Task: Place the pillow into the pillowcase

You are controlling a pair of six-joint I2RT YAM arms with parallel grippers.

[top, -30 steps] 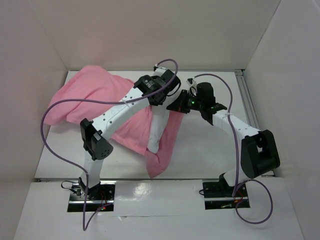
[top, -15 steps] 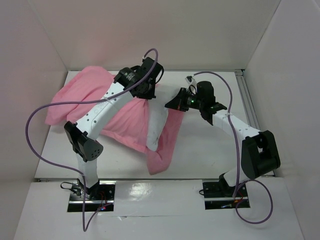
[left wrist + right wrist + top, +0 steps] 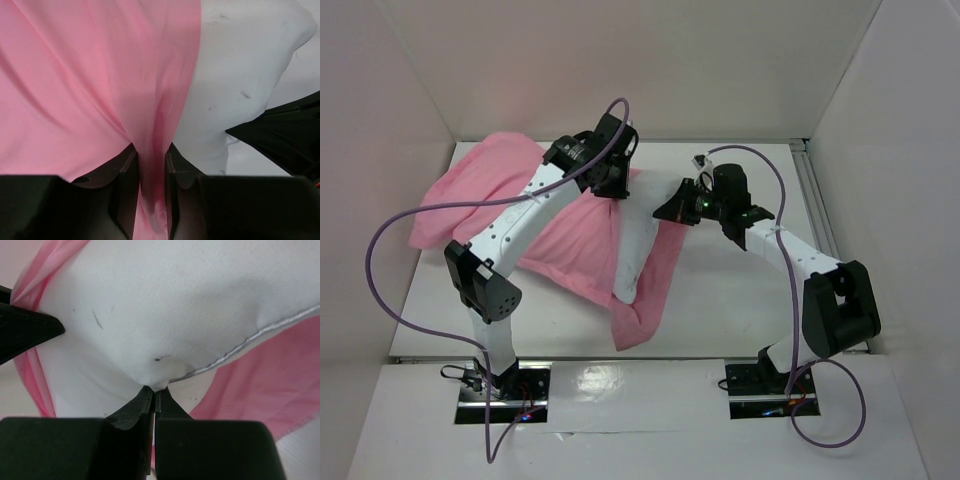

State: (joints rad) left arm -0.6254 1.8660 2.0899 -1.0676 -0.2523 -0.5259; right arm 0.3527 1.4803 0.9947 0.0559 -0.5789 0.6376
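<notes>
The pink pillowcase (image 3: pixel 490 190) lies spread across the left and middle of the table. The white pillow (image 3: pixel 635 255) sticks out of its open right end. My left gripper (image 3: pixel 610 190) is over the case's mouth edge. In the left wrist view it (image 3: pixel 150 150) stands a little open, and a loose fold of pillowcase (image 3: pixel 75 90) runs between its fingers, beside the pillow (image 3: pixel 240 75). My right gripper (image 3: pixel 665 212) is at the pillow's far corner. In the right wrist view it (image 3: pixel 153 389) is shut on a pinch of the pillow (image 3: pixel 175 300), with pillowcase (image 3: pixel 265 385) underneath.
White walls enclose the table on three sides. A metal rail (image 3: pixel 810 190) runs along the right edge. Purple cables (image 3: pixel 390 240) loop off both arms. Bare tabletop (image 3: pixel 730 300) shows to the right of the cloth.
My left arm has swung left, turning its gripper almost on the spot. Its jaws have parted from shut. The right arm has stayed nearly still.
</notes>
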